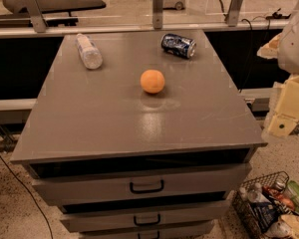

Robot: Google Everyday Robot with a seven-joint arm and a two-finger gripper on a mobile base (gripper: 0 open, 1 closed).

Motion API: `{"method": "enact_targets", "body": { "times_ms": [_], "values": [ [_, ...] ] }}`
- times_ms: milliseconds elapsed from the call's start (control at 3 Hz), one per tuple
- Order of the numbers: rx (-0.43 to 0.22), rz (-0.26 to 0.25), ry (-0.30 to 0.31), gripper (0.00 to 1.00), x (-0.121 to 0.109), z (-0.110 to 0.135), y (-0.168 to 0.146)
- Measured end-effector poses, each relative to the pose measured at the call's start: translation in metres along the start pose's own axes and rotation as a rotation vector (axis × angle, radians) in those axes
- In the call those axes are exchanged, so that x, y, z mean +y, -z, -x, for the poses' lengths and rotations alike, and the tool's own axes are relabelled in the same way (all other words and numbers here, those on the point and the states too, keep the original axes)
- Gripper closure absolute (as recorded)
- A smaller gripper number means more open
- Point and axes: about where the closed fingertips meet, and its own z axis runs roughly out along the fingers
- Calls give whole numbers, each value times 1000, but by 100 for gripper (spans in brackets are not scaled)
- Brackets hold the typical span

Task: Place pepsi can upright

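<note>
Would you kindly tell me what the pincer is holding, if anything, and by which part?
Nothing appears held: the pincer hangs to the right of the table, and the pepsi can lies on its side there, untouched.

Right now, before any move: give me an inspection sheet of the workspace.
Surface: gray cabinet top, with drawers below it.
Job's things: can lies on its side at the far right of the top, not yet upright.
Clutter: orange near the middle; bottle lying down at the far left.
Grippers: gripper at the right edge of the view, off the top and apart from the can.
Cables: black cable on the floor, lower left.
Surroundings: wire basket of items on the floor, lower right.
</note>
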Motion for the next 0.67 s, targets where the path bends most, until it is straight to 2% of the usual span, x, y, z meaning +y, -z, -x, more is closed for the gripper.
{"method": "enact_targets", "body": {
  "times_ms": [667],
  "values": [
    [-23, -18, -9, 0, -8, 2, -4]
  ]
}}
